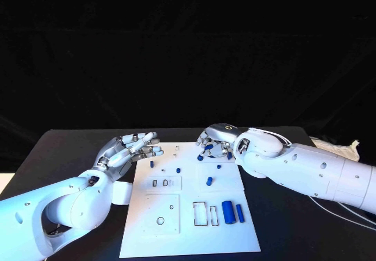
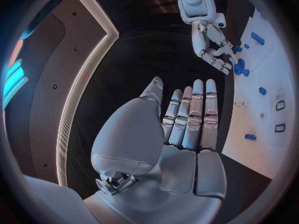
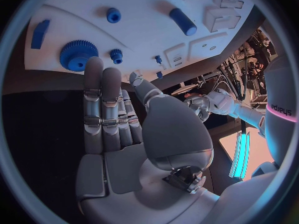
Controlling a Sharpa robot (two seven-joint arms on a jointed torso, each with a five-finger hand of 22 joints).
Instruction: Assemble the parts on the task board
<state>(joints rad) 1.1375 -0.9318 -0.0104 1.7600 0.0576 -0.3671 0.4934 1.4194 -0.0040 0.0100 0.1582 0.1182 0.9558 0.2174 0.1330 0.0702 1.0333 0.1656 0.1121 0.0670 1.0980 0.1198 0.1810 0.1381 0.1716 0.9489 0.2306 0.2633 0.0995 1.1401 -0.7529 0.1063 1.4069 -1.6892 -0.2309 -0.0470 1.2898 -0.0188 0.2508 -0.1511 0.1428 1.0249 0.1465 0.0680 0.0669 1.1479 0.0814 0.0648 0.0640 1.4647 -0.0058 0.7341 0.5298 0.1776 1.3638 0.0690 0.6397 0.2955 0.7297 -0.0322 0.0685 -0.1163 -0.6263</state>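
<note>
Head view: the white task board [image 1: 188, 228] is seen lying in the middle of the black table [image 1: 70, 147], with blue parts scattered over it – a large blue cylinder [image 1: 228, 212] and a slimmer blue bar [image 1: 239, 213] near its right edge, a short blue peg [image 1: 209, 181] at mid-board, and smaller pieces toward the far edge. In the right wrist view a blue gear [image 3: 78, 55] and a small gear [image 3: 116, 56] are shown just beyond the fingertips of the right hand. The step in hand is judged to be the reach for one of the far-edge parts; a closing of the fingers round a single piece, clear of its neighbours, is what the next move would call for. The right hand [image 1: 217, 142] is held over the board's far right corner, fingers partly curled and nothing gripped. The left hand [image 1: 129, 151] is held released at the board's far left corner, fingers straight and together, nothing held, with a small blue piece [image 1: 152, 163] just beside it
</note>
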